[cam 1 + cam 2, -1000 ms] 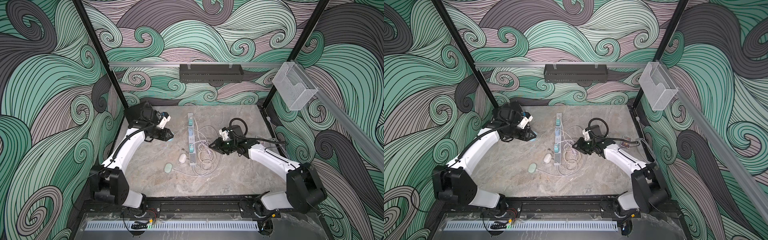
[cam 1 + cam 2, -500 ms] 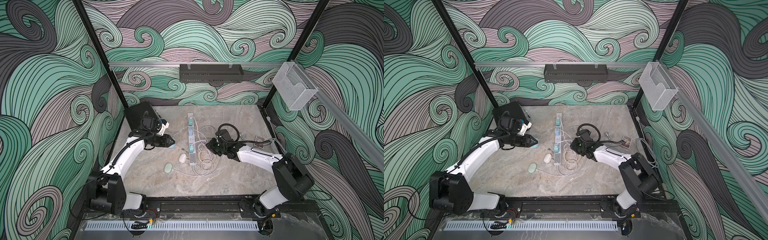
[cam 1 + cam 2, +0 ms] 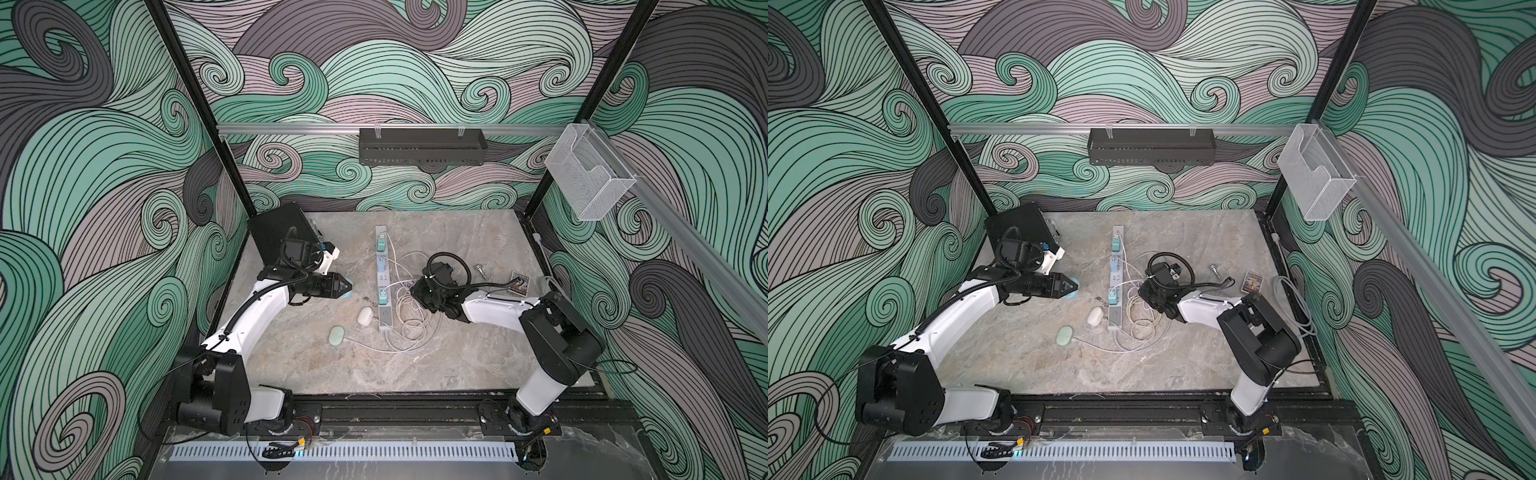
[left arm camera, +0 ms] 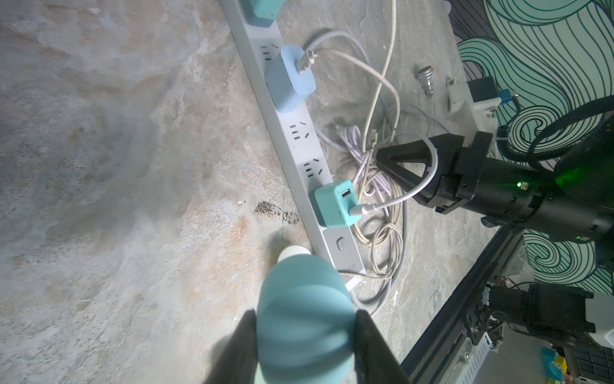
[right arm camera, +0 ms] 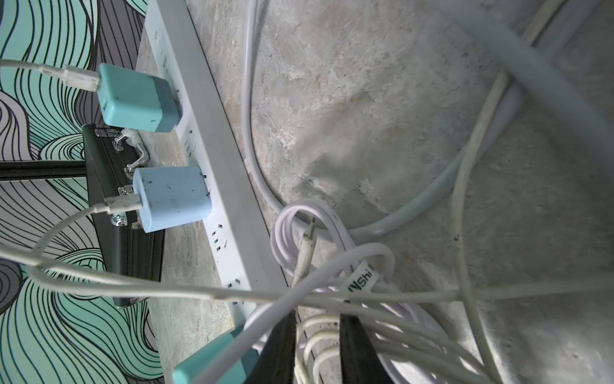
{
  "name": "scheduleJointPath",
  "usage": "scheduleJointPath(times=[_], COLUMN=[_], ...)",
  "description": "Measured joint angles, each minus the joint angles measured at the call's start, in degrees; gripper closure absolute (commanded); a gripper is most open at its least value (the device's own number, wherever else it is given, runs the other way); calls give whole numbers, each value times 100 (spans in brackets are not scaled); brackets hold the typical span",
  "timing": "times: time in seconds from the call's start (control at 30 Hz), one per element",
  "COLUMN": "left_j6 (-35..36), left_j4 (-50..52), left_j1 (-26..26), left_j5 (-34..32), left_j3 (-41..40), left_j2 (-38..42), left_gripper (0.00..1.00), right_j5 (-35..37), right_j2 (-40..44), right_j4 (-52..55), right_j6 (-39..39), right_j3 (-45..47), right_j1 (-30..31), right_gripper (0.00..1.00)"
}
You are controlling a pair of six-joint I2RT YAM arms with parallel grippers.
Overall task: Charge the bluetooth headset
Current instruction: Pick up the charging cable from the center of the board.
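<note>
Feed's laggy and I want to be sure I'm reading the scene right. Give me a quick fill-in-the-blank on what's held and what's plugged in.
1. The blue headset case is clamped by the ___.
2. The power strip carries ___ plugged-in chargers.
3. The mint case lying on the table has a white ___ running from it.

Missing words: left gripper; three; cable.

Both top views are bright and sharp, with soft, even light and only faint shadows on the desk. In the left wrist view the close blue case is blurry, and a pale haze lies over the desk. In the right wrist view the near thick cable looks fuzzy.
</note>
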State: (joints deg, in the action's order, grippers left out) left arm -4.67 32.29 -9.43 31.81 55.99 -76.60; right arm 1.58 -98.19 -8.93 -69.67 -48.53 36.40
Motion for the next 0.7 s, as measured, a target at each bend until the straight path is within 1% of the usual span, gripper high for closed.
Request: scheduleJointPath(times=[0.5, 0.7], left_j6=[35, 35], left_j4=[-282, -341], left_j1=[-2, -2], left_j5=[144, 188], left_j3=[-181, -184], left_j2=[2, 2], left_gripper=[76, 76], right_j5=[549, 715], right_j2=[-201, -313], right_j4=[-428, -463], right_j6=[-304, -369], right_j3=[-116, -162], right_j1=[175, 186], right_gripper=[76, 78])
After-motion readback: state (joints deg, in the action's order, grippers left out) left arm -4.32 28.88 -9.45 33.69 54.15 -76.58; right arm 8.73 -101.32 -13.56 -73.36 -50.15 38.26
